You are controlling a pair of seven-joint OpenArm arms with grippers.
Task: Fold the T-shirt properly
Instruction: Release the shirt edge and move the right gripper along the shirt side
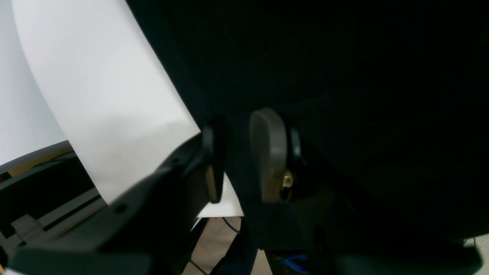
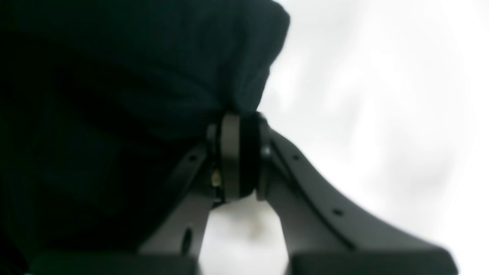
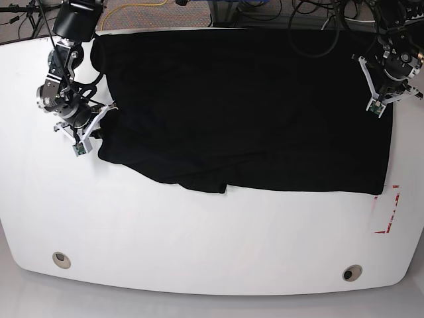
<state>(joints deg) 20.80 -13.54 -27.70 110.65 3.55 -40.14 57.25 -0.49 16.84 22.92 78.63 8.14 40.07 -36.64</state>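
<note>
We see the T-shirt (image 3: 245,106) spread flat across the far half of the white table (image 3: 199,238), held by our right gripper alone. Our right gripper (image 2: 240,156) sits at the shirt's edge with its jaws drawn narrow, a fold of black cloth pinched between the pads (image 2: 230,156); the rest of the fabric bunches up and away from the fingertips to one side, and bare white table lies on the other side. Our left gripper (image 1: 238,160) is partly closed with black fabric lying well below its empty fingers (image 1: 269,152); the cloth fills everything beyond and to one side of it. On its other side the table runs to its rim, just beside the jaws, with floor and cables below.

In the base view the shirt's near hem sags unevenly toward the middle. Nearer than both grippers the table is open white surface, with red tape marks (image 3: 391,212) near the left gripper's side.
</note>
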